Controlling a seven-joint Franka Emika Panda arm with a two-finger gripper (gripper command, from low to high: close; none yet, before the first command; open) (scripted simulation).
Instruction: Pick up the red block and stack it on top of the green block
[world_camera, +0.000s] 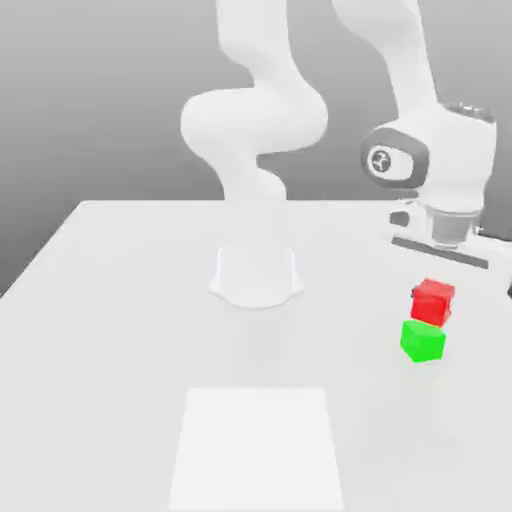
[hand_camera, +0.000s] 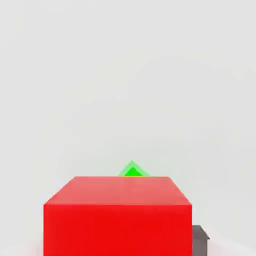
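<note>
In the exterior view the red block (world_camera: 432, 300) hangs under my hand at the right side of the table, with my gripper (world_camera: 435, 288) shut on it. The green block (world_camera: 423, 341) rests on the table directly below and slightly in front of it. I cannot tell whether the two blocks touch. In the hand view the red block (hand_camera: 117, 215) is very close, with one dark fingertip (hand_camera: 200, 239) against its side. A corner of the green block (hand_camera: 132, 171) pokes out from behind the red block's far edge.
The arm's white base (world_camera: 255, 275) stands at the middle of the white table (world_camera: 120, 330). A lighter square patch (world_camera: 255, 450) lies on the table near its front edge. The table's right edge runs close to the blocks.
</note>
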